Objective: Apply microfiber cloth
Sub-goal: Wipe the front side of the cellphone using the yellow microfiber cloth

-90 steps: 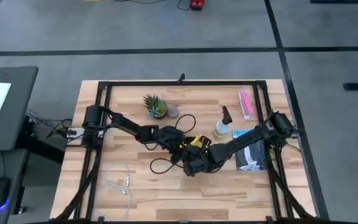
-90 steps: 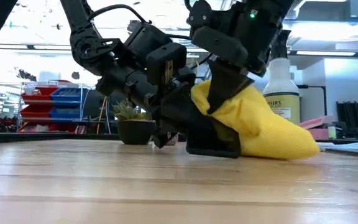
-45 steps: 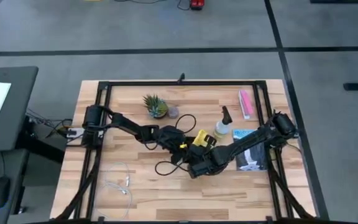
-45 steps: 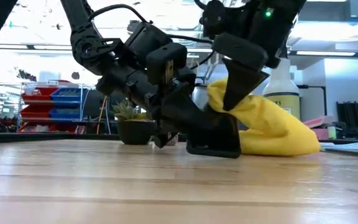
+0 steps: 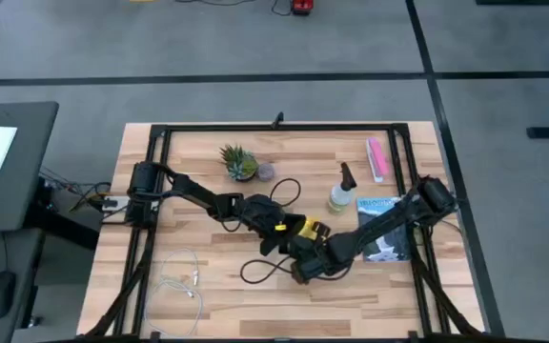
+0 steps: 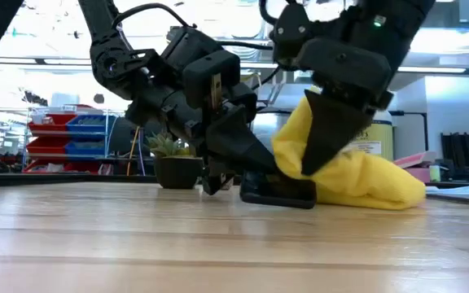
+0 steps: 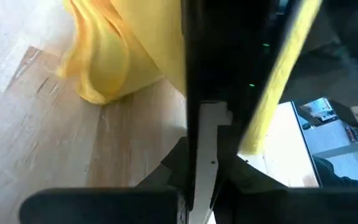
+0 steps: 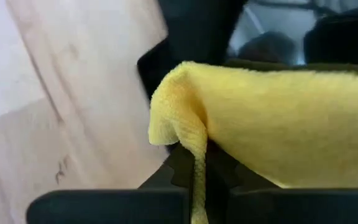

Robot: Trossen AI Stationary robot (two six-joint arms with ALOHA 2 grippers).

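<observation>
Wooden slat table (image 5: 208,291) with black frame, grey floor around it. Microfiber cloth (image 6: 365,175) is bright yellow, soft, bunched into a draped lump, not spread flat. It sits near the table's middle, slightly toward the right arm's side, between both grippers. In the low view its bulk trails along the tabletop away from the left arm, one end lifted up into the right gripper (image 6: 320,159); long axis runs roughly across the table, low end resting on the wood. Right gripper pinches the cloth's raised fold, fingers clamped on it, per the right wrist view (image 8: 260,124). Left gripper (image 6: 247,163) is down at the table just beside the cloth, clamped on a thin black flat slab, the smartphone (image 6: 277,194), held edge-on; cloth touches it. Potted plant (image 5: 238,162), spray bottle (image 5: 341,195), pink packet (image 5: 377,157), white cable (image 5: 181,281) lie apart.
</observation>
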